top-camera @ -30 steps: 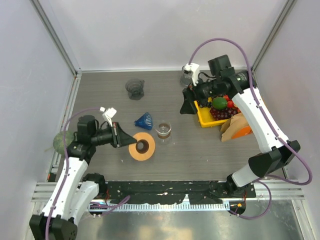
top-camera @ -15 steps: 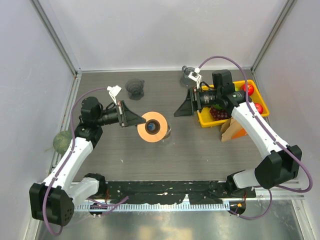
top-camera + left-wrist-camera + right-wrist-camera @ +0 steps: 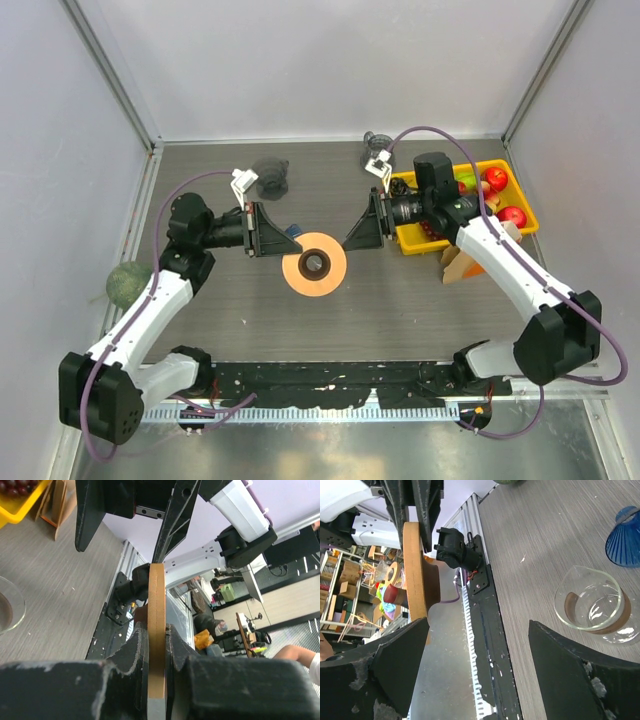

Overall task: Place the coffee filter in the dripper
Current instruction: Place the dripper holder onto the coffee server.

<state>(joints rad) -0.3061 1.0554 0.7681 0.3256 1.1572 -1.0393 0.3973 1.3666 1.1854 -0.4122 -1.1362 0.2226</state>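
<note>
Two hands meet above the middle of the bench at one orange disc (image 3: 296, 268) with a dark hole in it, and that meeting is the nearest risk. The left hand (image 3: 156, 650) pinches the disc's rim between closed fingers and holds it flat in the air, while the right hand (image 3: 479, 630) stands at the opposite rim with its jaws wide apart, gripping nothing. Seen from the right wrist, the disc sits close to one finger rather than midway, so I judge a closing stroke could shove or tilt it instead of clamping it. If the left hand let go too soon, the disc would drop toward the glass cup (image 3: 592, 605) on the bench beneath or just beside it. Just beyond lies a blue ribbed cone (image 3: 625, 530), perhaps the dripper, though I cannot tell; a falling disc could knock that too. Farther right, beside the yellow tray (image 3: 415, 246), an open tan cardboard holder rests on the bench, partly hidden by the right arm. It looks thin, folded and light brown. Neither hand is near it. Cardboard that thin would likely crumple under a hard pinch.
</note>
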